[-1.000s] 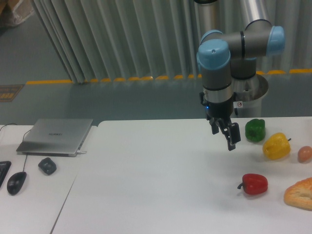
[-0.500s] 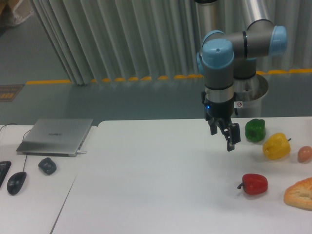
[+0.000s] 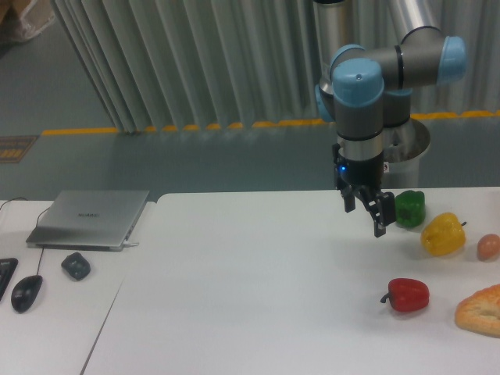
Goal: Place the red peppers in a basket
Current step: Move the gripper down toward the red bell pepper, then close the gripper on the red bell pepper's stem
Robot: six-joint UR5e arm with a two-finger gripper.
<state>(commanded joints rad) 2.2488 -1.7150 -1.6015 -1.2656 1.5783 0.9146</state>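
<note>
White surface (image 3: 258, 297) before corrugated grey wall, red bell pepper (image 3: 408, 294) lying at right, near side; empty hand (image 3: 374, 215), fingers wide open, hovering above; approach step, next calling for descent onto pepper; no basket visible.

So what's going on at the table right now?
The arm's gripper hangs above the white table, holding nothing; its jaws are wide open. The red pepper lies untouched on the table, nearer the camera and to the right of the gripper. The green pepper, yellow pepper and a bread loaf sit around it. No basket is in view, so the placing has not started.
</note>
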